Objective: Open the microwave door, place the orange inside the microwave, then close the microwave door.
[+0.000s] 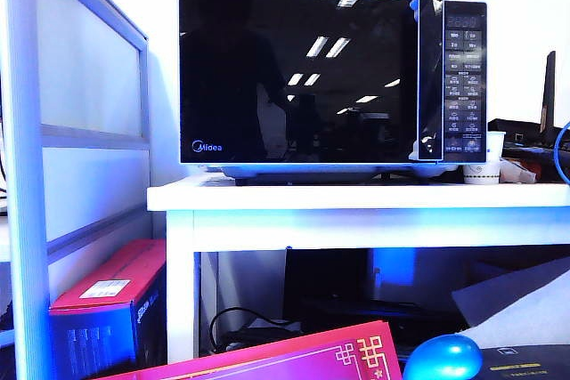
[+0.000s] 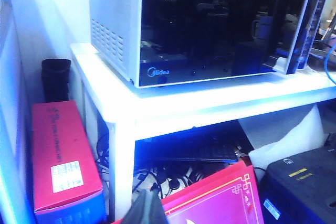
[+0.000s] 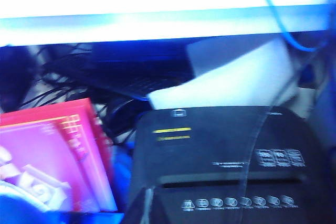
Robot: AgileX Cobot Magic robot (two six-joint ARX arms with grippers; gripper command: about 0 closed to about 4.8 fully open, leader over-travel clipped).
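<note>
Pincers low, microwave door (image 1: 298,77) closed on the microwave (image 1: 331,82) atop the counter (image 1: 356,198).
Left pincer (image 2: 144,209): state unclear; right pincer, unseen, clenched. Orange not visible. Best hook the handle strip (image 1: 430,77) squarely, swinging outward smoothly.

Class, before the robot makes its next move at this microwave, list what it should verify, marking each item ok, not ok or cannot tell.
1. microwave door open: not ok, it is shut.
2. orange located: not ok, no view shows it.
3. handle strip unobstructed: ok.
4. left end effector open: cannot tell, only its tip shows, low in front of the table.
5. right end effector open: not ok, shut, low over a black machine.
</note>
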